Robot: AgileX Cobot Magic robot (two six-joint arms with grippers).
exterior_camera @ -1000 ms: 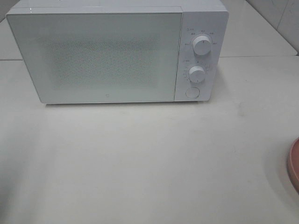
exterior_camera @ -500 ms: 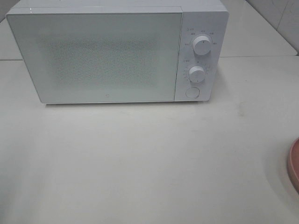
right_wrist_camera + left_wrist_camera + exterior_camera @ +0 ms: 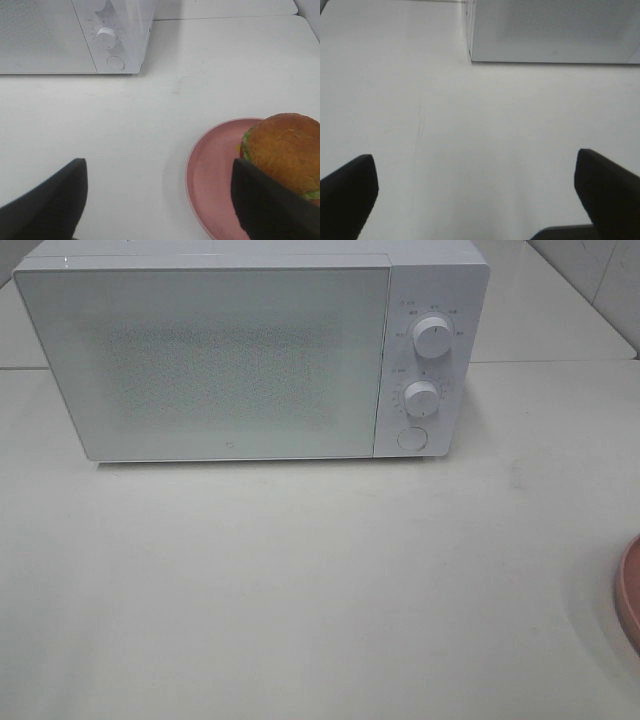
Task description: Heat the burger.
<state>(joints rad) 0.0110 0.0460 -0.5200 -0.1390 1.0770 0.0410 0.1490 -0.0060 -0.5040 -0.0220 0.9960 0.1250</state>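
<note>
- While the microwave (image 3: 250,355) door sits shut, I see both grippers, left (image 3: 475,200) and right (image 3: 157,200), spread wide, holding nothing
- Burger (image 3: 285,150) rests on the pink plate (image 3: 210,170), right of the microwave, on the table (image 3: 320,590)

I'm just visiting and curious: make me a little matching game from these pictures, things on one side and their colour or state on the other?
Things:
1. burger
2. plate
3. microwave door
4. left pincer

Colour or state:
A. shut
B. pink
C. open, holding nothing
D. brown bun, sitting on the plate

Pairs: 1-D, 2-B, 3-A, 4-C
</note>
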